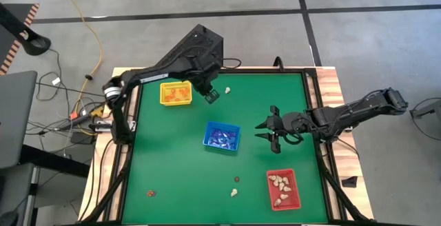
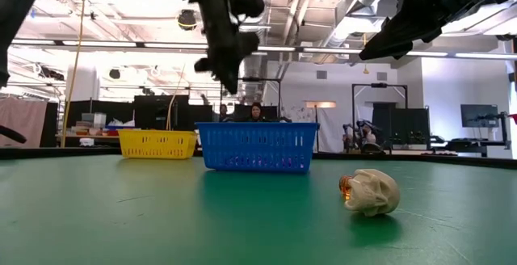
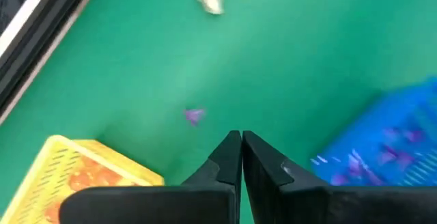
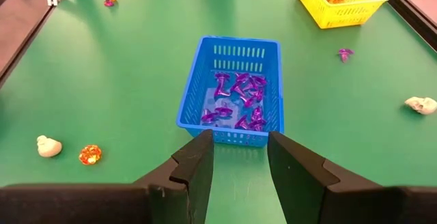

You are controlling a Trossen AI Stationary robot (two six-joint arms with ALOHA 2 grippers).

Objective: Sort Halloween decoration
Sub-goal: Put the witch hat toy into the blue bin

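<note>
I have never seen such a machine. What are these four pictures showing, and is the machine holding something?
It is a robot with two dark arms at a green table. One picture looks down from above, one looks level across the table, and two come from cameras on the wrists. The left claw is beside the yellow tray, shut, with nothing seen between its fingers. The right claw is open and empty, pointing toward the blue tray, which holds purple trinkets. The red tray holds cream ones. Loose pieces lie on the table: a cream trinket, a purple trinket and a few more near the front edge.
</note>
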